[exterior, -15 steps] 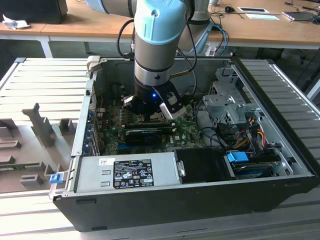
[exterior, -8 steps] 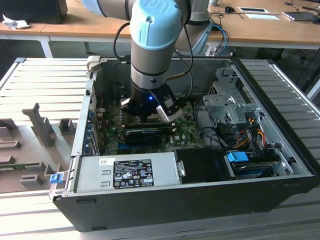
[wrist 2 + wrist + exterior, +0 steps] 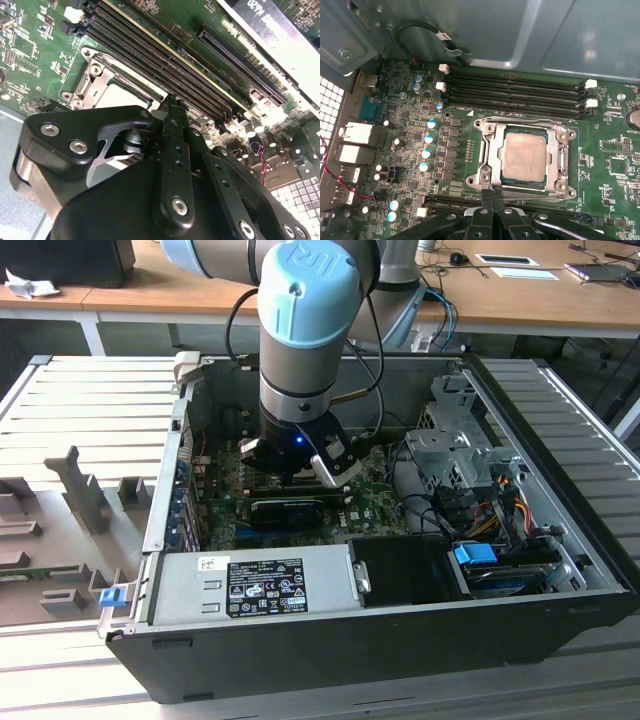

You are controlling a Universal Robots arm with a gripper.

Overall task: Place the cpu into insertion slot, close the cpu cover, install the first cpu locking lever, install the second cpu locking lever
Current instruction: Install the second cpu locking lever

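The cpu, a pale square chip, lies in the socket on the green motherboard. The cpu cover, a metal frame with a square window, lies flat around it. My gripper hangs over the socket's edge with its black fingers pressed together and nothing visible between them. In the second wrist view the gripper reaches over the socket, where the cpu and the cover partly show. I cannot tell the locking levers apart from the socket's metalwork. In the exterior view the gripper is low inside the open computer case.
Long black memory slots run beside the socket. Capacitors stand on its other side. The grey case wall rises just past the slots. A graphics card, a power supply and a drive cage crowd the case.
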